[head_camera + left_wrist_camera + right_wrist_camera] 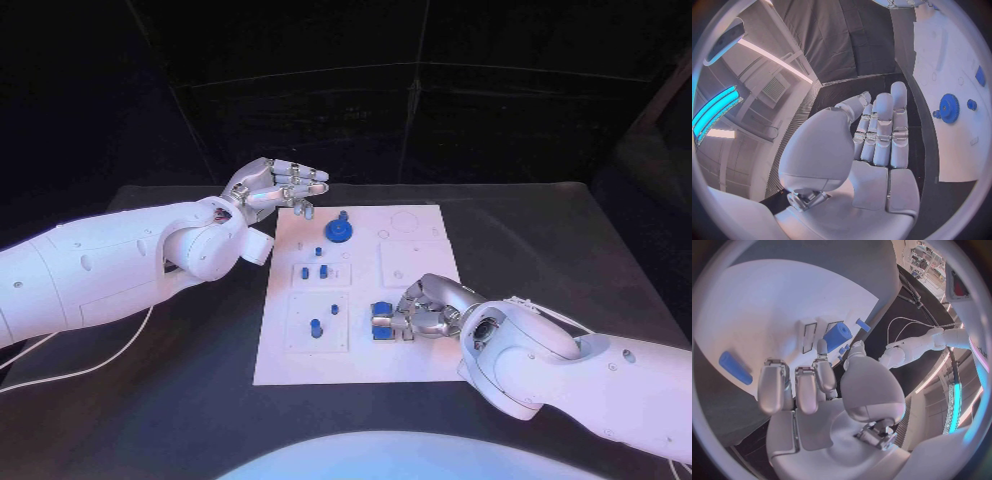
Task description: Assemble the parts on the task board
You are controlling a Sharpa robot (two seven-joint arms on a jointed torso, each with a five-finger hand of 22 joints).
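The white task board [411, 355] lies in the middle of the black table. A blue gear [339, 231] stands at its far end, also seen as the gear [949, 107] beside a small blue peg [971, 104]. Several small blue parts [317, 271] sit in the board's middle plates. My right hand [421, 310] rests over the board's near right part, holding nothing; a blue cylinder [837, 336] shows beside its fingertips. A blue piece [736, 367] lies flat nearby. My left hand [274, 187] hovers off the board's far left corner, fingers straight, holding nothing.
A white cable [87, 360] trails over the table on the left beneath my left arm. Bare black table [548, 250] lies to the right of the board. An end of the blue cylinder shows just nearer than the right hand's fingers.
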